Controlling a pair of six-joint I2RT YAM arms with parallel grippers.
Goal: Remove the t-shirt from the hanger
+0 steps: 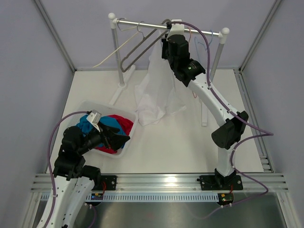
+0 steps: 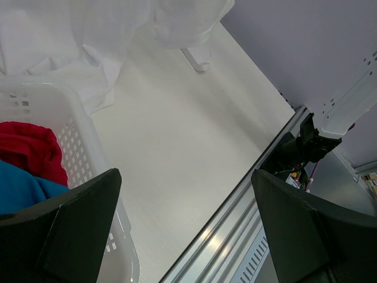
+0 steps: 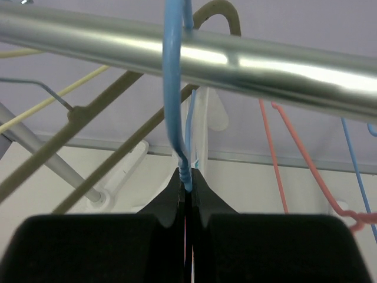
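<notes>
White t-shirt (image 1: 154, 92) hangs limp below the rail (image 3: 283, 71) at the far edge of the table (image 1: 180, 147); right end effector (image 3: 187, 191) pinched onto the blue hanger (image 3: 172, 88) at its neck, left end effector (image 2: 188, 221) gaping wide; I judge the cloth light, soft, best grabbed at a bunched fold.

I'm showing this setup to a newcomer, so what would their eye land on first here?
The right gripper, pinched shut on the blue hanger under the metal rail at the back. Below it the white t-shirt drapes down to the table. Front left, the open left gripper hovers by a basket of red and blue clothes.
</notes>
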